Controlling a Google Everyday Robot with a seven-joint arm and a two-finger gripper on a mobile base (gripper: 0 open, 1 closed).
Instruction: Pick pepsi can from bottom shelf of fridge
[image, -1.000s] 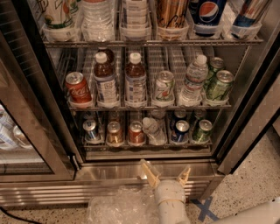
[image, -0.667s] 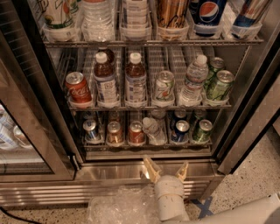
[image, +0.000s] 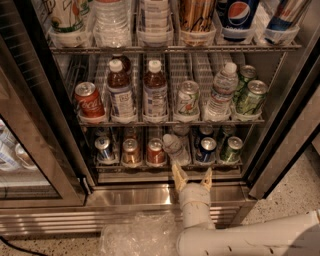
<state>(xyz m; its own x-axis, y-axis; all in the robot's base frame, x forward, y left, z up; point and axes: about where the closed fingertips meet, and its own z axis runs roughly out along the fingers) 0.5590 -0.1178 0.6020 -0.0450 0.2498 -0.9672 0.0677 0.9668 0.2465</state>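
Observation:
The fridge (image: 131, 196) stands open in front of me. Its bottom shelf (image: 165, 166) holds a row of small cans. The pepsi can (image: 206, 149), dark navy with a silver top, stands second from the right. A green can (image: 231, 148) is on its right and a tipped water bottle (image: 175, 147) on its left. A paler blue can (image: 104, 149), a copper can (image: 131, 151) and a red can (image: 155, 151) stand further left. My gripper (image: 192, 177) is open and empty at the shelf's front edge, just below and left of the pepsi can.
The middle rack holds a red cola can (image: 88, 101), brown tea bottles (image: 155, 92), a water bottle (image: 220, 92) and green cans (image: 250, 97). The glass door (image: 30, 150) stands shut at the left. The door frame (image: 285, 135) is at the right. Crumpled clear plastic (image: 135, 237) lies on the floor.
My gripper has moved forward from the fridge's sill towards the bottom shelf's front edge, with its fingers still apart. The cans have not moved.

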